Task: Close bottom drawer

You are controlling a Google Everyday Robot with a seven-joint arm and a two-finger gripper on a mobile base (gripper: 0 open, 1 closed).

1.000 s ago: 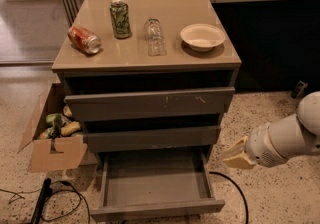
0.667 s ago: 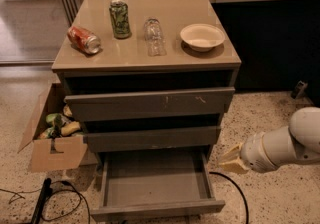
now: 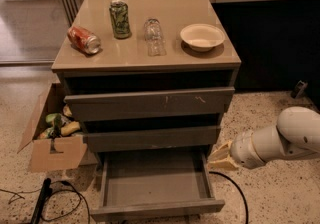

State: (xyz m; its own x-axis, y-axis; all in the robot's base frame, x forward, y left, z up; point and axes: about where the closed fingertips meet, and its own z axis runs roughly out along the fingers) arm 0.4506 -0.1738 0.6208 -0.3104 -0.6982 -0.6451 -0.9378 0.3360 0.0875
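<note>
The bottom drawer (image 3: 155, 208) of the grey-brown cabinet stands pulled far out, its shallow tray bare and its flat front near the bottom edge of the camera view. Above it sit the mid-sized drawer front (image 3: 152, 138) and the widest, scratched front (image 3: 150, 103), both slightly out. My gripper (image 3: 220, 157), pale yellow on a white arm, hangs just right of the open drawer's right side wall, near the cabinet's lower right corner. It holds nothing that I can see.
On the cabinet top lie a red can (image 3: 84, 39) on its side, an upright green can (image 3: 120, 19), a clear bottle (image 3: 154, 36) and a white bowl (image 3: 202, 36). An open cardboard box (image 3: 52, 140) with items stands on the left floor. Black cables (image 3: 235, 188) run on the floor.
My arm and gripper have moved down and left, closer to the right side of the open bottom drawer. The drawer itself has not moved.
</note>
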